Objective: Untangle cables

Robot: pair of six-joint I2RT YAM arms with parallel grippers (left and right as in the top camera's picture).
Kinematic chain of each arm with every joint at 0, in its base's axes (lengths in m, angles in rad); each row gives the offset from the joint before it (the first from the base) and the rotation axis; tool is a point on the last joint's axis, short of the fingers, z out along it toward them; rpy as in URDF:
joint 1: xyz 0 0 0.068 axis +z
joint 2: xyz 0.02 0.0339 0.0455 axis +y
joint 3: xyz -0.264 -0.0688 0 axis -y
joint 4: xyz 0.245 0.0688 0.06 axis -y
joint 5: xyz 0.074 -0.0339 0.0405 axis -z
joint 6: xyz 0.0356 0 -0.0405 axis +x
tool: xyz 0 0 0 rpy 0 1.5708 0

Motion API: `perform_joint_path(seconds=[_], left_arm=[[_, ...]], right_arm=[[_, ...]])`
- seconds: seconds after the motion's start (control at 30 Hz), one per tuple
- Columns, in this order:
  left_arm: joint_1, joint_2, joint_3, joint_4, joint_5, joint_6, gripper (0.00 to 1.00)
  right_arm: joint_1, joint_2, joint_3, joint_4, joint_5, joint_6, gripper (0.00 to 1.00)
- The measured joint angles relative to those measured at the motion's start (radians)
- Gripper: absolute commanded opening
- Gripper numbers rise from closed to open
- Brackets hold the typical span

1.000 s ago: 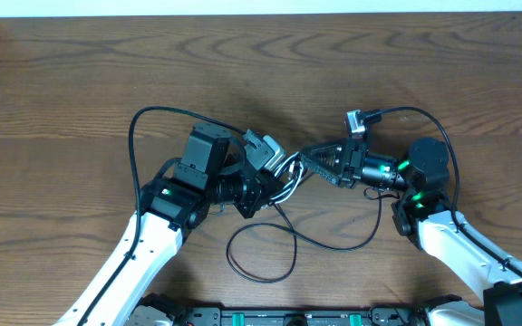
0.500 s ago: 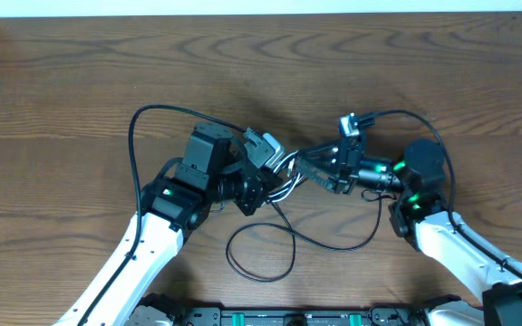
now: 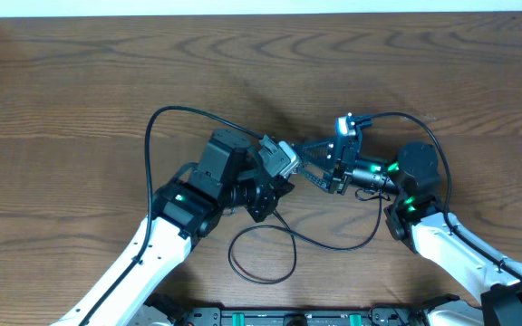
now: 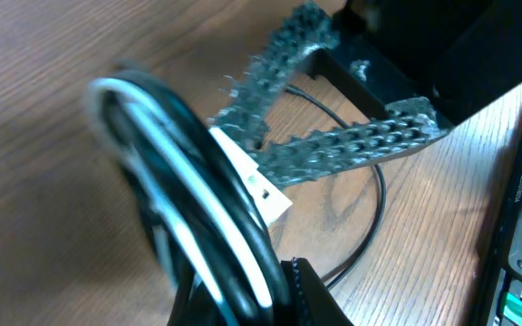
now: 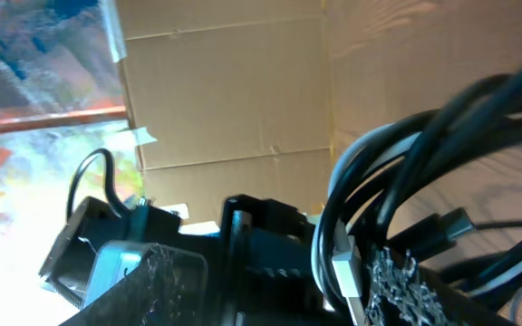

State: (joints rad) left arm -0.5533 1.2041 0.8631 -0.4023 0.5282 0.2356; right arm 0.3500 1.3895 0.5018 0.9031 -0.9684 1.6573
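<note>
The cables (image 4: pixel 198 195), black cords and one white, form a tight bundle that my left gripper (image 4: pixel 243 294) is shut on at the bottom of the left wrist view. A white plug (image 4: pixel 263 188) sticks out of the bundle. In the overhead view the bundle (image 3: pixel 290 170) hangs between both grippers at mid-table. My right gripper (image 3: pixel 304 161) is open, its spiked fingers (image 4: pixel 370 143) spread on either side of the bundle's end. In the right wrist view the cables (image 5: pixel 383 195) and white plug (image 5: pixel 345 268) lie next to one finger. One black cable (image 3: pixel 263 255) trails in a loop on the table.
The wooden table (image 3: pixel 80 81) stretches back to a pale edge. The loose black cable runs from under the left gripper toward the front. Thicker arm wires arc above each wrist. A dark rail (image 3: pixel 297 317) lines the front edge.
My left arm has carried the bundle to the right, toward the right gripper. The right gripper has rolled, edged left, and its fingers now spread around the bundle's end.
</note>
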Motion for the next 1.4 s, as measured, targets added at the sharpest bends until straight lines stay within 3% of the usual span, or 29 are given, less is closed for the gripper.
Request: perform_joint_path(seconds=[0.27,0.53,0.73,0.97,1.17,1.4], left_arm=[[-0.045,-0.011,0.007,0.002,-0.003,0.000,0.07],[-0.063,-0.017,0.007,-0.013,0.025,0.006,0.08],[-0.066,-0.060,0.007,-0.025,0.043,0.057,0.08],[-0.069,-0.064,0.007,-0.036,-0.041,0.083,0.08],[-0.071,-0.064,0.006,-0.019,-0.243,0.029,0.08],[-0.099,-0.047,-0.010,-0.010,-0.406,-0.105,0.08]], right_arm=[[-0.006,0.001,-0.006,0.131,0.059,0.023,0.65],[-0.049,0.001,-0.006,0.085,0.115,-0.032,0.61],[-0.048,0.000,-0.003,-0.027,0.101,-0.228,0.49],[-0.023,0.000,-0.002,-0.164,0.048,-0.392,0.21],[0.026,0.000,0.005,-0.252,0.006,-0.492,0.11],[0.058,0.000,0.038,-0.412,0.071,-0.594,0.09]])
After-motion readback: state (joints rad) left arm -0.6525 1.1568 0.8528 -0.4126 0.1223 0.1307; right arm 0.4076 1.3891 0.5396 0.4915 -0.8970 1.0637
